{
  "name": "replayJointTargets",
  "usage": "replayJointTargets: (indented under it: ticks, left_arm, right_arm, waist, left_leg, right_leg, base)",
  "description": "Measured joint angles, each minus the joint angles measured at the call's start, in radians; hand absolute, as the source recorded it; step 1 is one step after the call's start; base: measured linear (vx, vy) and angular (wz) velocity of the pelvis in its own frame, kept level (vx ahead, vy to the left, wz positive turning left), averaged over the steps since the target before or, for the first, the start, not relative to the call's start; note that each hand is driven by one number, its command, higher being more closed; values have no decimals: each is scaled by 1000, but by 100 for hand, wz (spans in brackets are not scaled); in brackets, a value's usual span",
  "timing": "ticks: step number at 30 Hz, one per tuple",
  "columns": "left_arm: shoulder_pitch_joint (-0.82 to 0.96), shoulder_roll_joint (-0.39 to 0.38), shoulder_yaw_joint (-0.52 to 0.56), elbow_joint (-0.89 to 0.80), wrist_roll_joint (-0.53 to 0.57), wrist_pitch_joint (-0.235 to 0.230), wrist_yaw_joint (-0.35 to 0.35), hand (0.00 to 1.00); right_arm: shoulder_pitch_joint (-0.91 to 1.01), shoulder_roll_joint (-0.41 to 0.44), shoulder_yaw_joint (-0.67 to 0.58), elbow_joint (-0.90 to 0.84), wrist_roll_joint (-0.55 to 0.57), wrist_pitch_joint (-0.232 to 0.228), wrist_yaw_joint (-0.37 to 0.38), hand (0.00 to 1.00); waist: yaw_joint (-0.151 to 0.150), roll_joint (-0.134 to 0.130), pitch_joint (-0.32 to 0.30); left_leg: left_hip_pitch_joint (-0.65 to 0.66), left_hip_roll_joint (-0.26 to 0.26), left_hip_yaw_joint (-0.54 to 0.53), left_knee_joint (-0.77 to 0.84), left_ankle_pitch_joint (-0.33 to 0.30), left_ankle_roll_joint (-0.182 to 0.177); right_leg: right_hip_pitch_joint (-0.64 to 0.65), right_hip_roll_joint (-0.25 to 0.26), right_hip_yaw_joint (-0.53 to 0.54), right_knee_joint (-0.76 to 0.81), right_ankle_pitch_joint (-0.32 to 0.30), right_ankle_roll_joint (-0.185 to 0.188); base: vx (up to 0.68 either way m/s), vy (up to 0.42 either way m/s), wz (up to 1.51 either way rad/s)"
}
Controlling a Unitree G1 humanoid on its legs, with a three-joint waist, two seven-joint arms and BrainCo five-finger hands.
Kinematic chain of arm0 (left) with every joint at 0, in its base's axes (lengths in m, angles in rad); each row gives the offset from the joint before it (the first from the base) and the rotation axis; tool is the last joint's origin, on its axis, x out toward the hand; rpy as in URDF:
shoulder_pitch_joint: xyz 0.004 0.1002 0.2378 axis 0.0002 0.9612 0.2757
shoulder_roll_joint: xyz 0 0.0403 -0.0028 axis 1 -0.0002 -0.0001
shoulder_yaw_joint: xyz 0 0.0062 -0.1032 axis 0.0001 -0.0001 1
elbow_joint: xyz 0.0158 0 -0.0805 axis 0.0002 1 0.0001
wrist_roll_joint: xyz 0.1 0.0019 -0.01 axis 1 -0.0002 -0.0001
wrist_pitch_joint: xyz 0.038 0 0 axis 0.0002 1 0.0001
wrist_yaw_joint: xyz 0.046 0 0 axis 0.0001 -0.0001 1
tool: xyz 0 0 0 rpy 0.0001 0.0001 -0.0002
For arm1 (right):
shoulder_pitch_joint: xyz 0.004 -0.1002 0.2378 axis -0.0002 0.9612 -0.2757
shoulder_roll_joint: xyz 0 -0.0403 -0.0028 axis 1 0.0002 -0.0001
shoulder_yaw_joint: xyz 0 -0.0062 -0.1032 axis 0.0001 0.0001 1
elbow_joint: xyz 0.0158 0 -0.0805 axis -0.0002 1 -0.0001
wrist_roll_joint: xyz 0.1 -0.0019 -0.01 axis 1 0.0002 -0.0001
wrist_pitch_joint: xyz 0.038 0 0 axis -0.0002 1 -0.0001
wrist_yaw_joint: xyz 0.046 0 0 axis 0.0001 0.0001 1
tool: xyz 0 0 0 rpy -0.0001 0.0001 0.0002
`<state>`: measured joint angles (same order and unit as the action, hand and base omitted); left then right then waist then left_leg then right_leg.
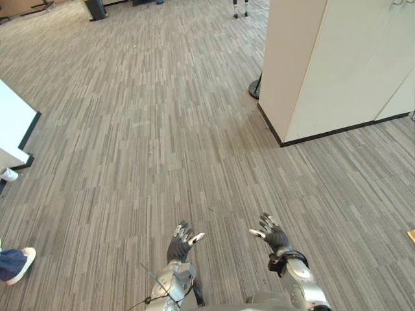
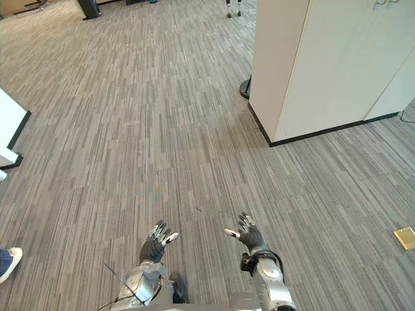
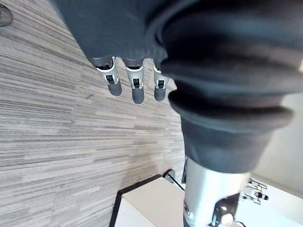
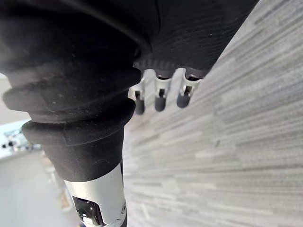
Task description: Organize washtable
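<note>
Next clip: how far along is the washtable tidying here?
Done: nothing that can be seen. The head views look onto grey carpet floor beside a white cabinet, with a person's shoe at the left edge. In hand: nothing; the left hand and right hand hover open over the floor. Left: seemingly the whole tidying job, probably starting with walking to the work area.

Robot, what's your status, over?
Left robot hand open, empty. Right robot hand open, empty. Carpet floor below; white cabinet ahead right, person's shoe at left.
</note>
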<state>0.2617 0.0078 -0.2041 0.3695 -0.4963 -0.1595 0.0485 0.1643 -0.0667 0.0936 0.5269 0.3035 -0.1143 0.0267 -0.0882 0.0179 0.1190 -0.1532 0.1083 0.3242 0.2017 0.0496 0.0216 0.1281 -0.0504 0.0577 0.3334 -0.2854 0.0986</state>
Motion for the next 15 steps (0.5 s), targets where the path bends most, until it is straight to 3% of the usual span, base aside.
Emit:
replayJointTargets:
  ticks: [3,4,5,6,7,9,10,11,12,13,14,15]
  left_arm:
    - [-1,14,-3,-8,1,0,-1,0]
    - [-6,19,-5,-9,3,1,-1,0]
    - [-5,27,-13,-8,6,1,-1,0]
    - [-5,32,-19,-8,12,1,-1,0]
    - [-13,38,-22,-7,28,1,-3,0]
    - [-38,40,-22,-2,36,0,-6,0]
    - [-46,39,-26,3,36,0,-7,0]
    - [-47,46,-34,8,37,-2,-8,0]
    - [-46,58,-39,30,39,-1,-15,0]
    - [-45,52,-39,54,39,3,-17,0]
    - [-34,35,-44,65,39,3,-22,0]
    - [-28,26,-44,66,39,3,-23,0]
  right_arm:
    - [-4,24,-2,2,0,2,-1,0]
    - [-4,29,2,4,0,2,1,0]
    - [4,37,3,8,0,2,4,0]
    - [8,41,4,8,0,2,8,0]
    - [14,38,18,9,0,2,15,0]
    - [20,38,34,10,0,2,25,0]
    - [25,39,33,10,1,2,28,0]
    - [43,42,33,10,4,2,39,0]
    - [62,40,31,19,7,2,41,0]
    - [59,39,32,34,9,3,39,0]
    - [60,25,24,39,18,2,39,0]
    - [60,15,25,41,22,3,39,0]
  waist:
    - [15,-38,-12]
    - [5,-29,-3]
    - [0,-18,4]
    - [-5,-11,5]
    - [-17,5,8]
    - [-38,11,11]
    - [-44,1,7]
    - [-43,-37,0]
    - [-43,-73,2]
    - [-40,-61,-3]
    - [-44,-30,-19]
    - [-43,-22,-16]
  left_leg:
    - [63,-60,35,-74,-43,16]
    - [111,-65,30,-103,-56,22]
    - [162,-65,26,-120,-71,23]
    - [183,-64,24,-127,-76,23]
    - [212,-60,12,-144,-80,25]
    - [225,-54,-22,-163,-80,23]
    - [226,-55,-27,-162,-86,13]
    - [240,-82,-37,-156,-98,-5]
    - [263,-111,-51,-152,-116,-23]
    - [273,-106,-53,-153,-117,-26]
    - [269,-85,-54,-153,-128,-40]
    - [267,-75,-52,-153,-129,-42]
  right_leg:
    - [-121,-38,17,261,35,26]
    - [-188,-42,9,415,101,14]
    - [-224,-51,-22,488,64,-27]
    - [-239,-54,-43,487,35,-42]
    - [-268,-49,-72,420,-2,-62]
    - [-310,-4,-47,189,6,-59]
    - [-315,7,-22,112,26,-57]
    - [-322,7,20,0,147,-65]
    - [-322,-26,45,9,231,-2]
    - [-319,-17,32,16,223,-19]
    - [-313,-2,30,-14,222,-21]
    - [-306,6,28,-34,228,-24]
  base:
    - [358,184,-17]
    - [342,169,5]
    - [325,154,10]
    - [241,92,20]
    - [170,47,27]
    - [218,-17,52]
    - [244,-63,61]
    - [211,-98,49]
    - [205,-112,34]
    - [156,-106,16]
    - [162,-76,-3]
    - [171,-89,-5]
